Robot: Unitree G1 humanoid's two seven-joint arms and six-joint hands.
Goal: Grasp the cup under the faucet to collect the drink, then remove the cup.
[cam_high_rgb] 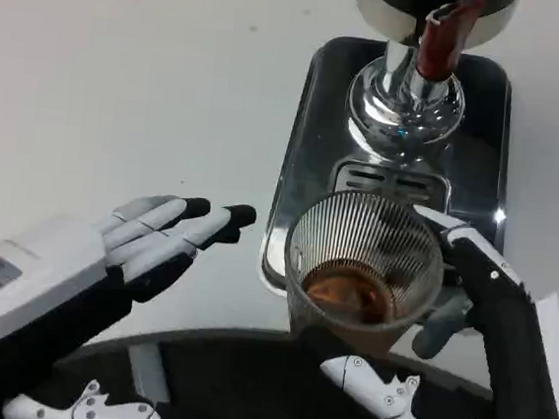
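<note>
White table (124, 76), cup (363, 267) of brown drink (349, 291)

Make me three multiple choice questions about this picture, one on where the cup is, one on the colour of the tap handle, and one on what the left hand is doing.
1. Where is the cup?
A. On bare table, far left
B. At the near edge of the tray, in the right hand
C. Upside down on the dispenser

2. What colour is the tap handle?
A. Red
B. Blue
C. Green

3. What is the left hand doing?
A. Holding the cup
B. Pressing the tap
C. Holding nothing, fingers straight

Answers: 1 B, the fingers wrap the cup over the tray's near rim. 2 A, the handle is dark red. 3 C, it is over the table left of the tray.
</note>
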